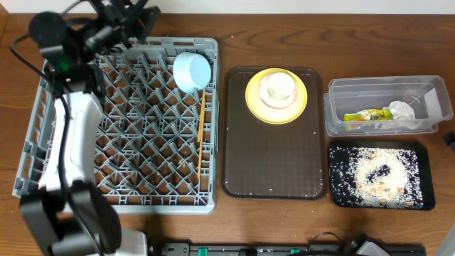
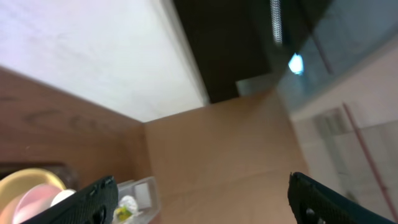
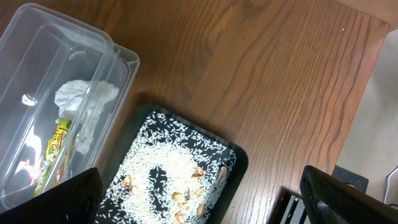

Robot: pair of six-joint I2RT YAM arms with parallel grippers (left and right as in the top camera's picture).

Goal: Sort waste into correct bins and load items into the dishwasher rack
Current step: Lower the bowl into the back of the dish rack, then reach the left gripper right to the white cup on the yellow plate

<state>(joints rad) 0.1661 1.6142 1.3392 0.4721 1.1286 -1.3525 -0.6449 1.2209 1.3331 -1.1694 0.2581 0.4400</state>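
Dishwasher rack [image 1: 156, 156]: light-blue bowl [image 1: 192, 71] in far right corner; chopsticks [image 1: 201, 117] by right wall, long axis near-to-far.
Brown tray [image 1: 274, 160]: yellow plate [image 1: 256, 107] carrying white cup [image 1: 279, 87].
Clear tub [image 1: 341, 89]: napkin [image 1: 400, 111]; wrapper [image 1: 367, 114] lying lengthwise.
Black tray [image 1: 334, 153]: rice scraps [image 1: 377, 171].
Left gripper [image 2: 202, 193]: spread wide, empty, over the rack's far edge.
Right gripper [image 3: 205, 199]: spread wide, empty.

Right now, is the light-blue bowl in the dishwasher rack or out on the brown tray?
In. The light-blue bowl sits among the pegs at the dishwasher rack's far right corner, clear of the brown tray.
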